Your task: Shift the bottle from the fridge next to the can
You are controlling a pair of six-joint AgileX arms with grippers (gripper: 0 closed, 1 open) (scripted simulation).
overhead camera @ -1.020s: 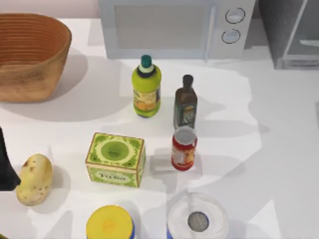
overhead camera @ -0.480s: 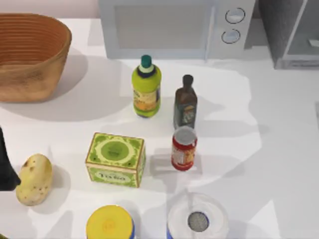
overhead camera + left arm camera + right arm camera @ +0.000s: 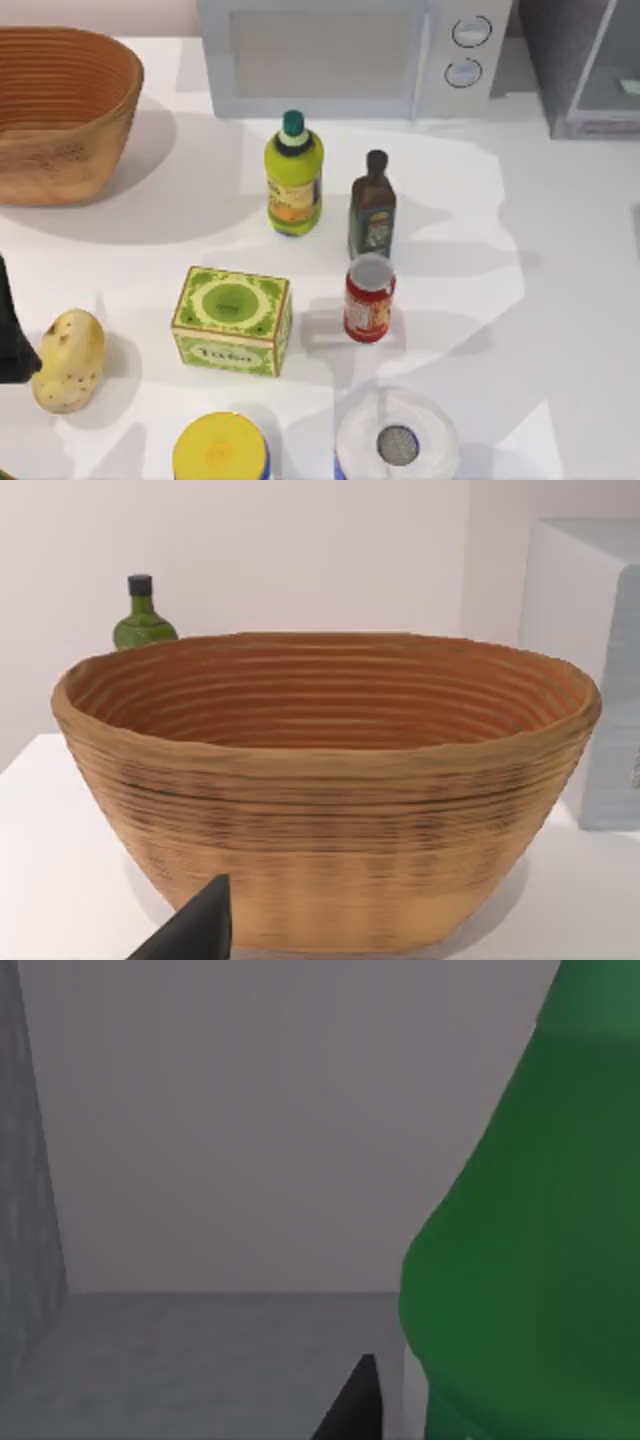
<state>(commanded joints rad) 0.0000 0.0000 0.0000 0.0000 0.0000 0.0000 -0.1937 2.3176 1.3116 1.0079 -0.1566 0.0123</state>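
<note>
Fingers: cannot tell either state | right gripper [image 3: 352, 1400] inside fridge [image 3: 200, 1360], beside bottle [image 3: 530, 1260]; left arm [image 3: 12, 330] parked at table's left edge

table [image 3: 580, 300]: white, sunlit patches | wall [image 3: 300, 550]: plain, seemingly pale pink

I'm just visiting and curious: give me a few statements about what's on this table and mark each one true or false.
1. The can stands upright. True.
2. The green bottle stands beside the can. False: the right wrist view shows it inside the grey fridge.
3. The potato lies in the basket. False: it lies on the table, near the left edge.
4. The small dark bottle stands just behind the can. True.
5. The microwave has two round knobs. True.
</note>
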